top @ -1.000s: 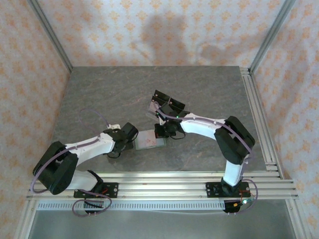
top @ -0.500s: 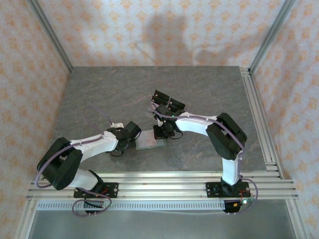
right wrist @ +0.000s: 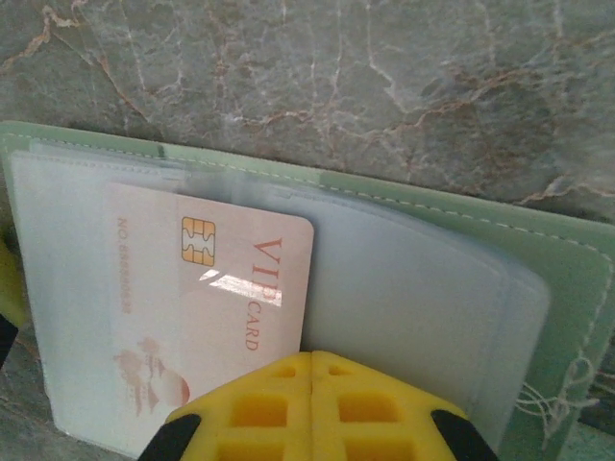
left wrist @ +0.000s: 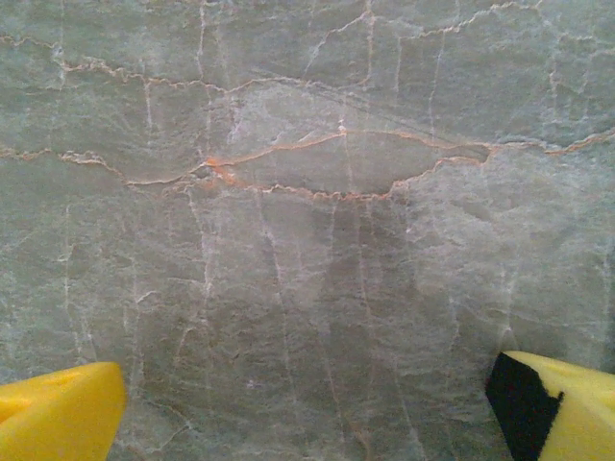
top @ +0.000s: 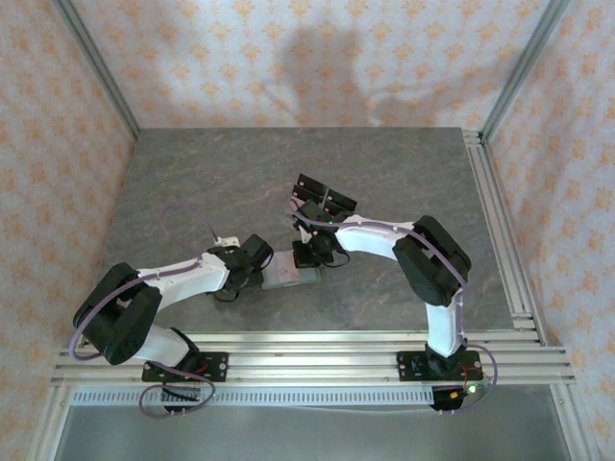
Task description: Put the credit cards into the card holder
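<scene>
Right wrist view, card holder [right wrist: 461, 240]: sage-green, laid open and flat on the table, clear sleeves [right wrist: 404, 288] turned upward.
Right wrist view, credit card [right wrist: 211, 288]: pale pink, printed VIP CARD, chip visible; lodged over the holder's left half among the sleeves. Whether it is fully seated cannot be told.
Right wrist view, right gripper [right wrist: 312, 384]: clenched, yellow tips pressed together at the card's lower right corner; nothing is seen between them.
Top external view, card holder: placed on the near middle of the table [top: 192, 182], between the two grippers.
Top external view, left gripper [top: 258, 272]: released, set just beside the holder's left edge; contact cannot be told.
Left wrist view, fingertips [left wrist: 58, 413]: yellow, spread to the lower corners, bare grey veined stone between them.
Top external view, stand [top: 324, 200]: black-topped, positioned behind the right gripper, apart from the holder.
</scene>
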You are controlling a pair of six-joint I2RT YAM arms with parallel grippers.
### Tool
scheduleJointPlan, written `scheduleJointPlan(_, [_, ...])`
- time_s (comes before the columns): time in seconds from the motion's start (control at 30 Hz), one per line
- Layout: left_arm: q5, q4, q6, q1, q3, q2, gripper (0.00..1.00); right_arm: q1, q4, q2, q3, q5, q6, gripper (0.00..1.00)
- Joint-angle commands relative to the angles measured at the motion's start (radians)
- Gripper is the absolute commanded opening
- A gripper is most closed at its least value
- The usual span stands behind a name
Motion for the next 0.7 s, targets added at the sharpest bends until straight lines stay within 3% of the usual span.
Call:
scheduleJointPlan(0.0, [-0.005, 0.017, 0.003, -0.007, -0.006, 0.022, 1.0, 0.018, 0.008, 0.028, 0.035, -0.017, 0.018, 0.0])
scheduleJointPlan(0.43, [-0.008, 0.003, -0.006, -0.014, -0.003, 0.018, 1.0, 0.039, 0.016, 0.055, 0.102, -0.032, 0.039, 0.0])
scheduleJointPlan(0.67, [-0.095, -0.098, -0.035, -0.013, 0.005, -0.07, 1.0, 0.039, -0.031, -0.013, 0.101, 0.049, 0.011, 0.01])
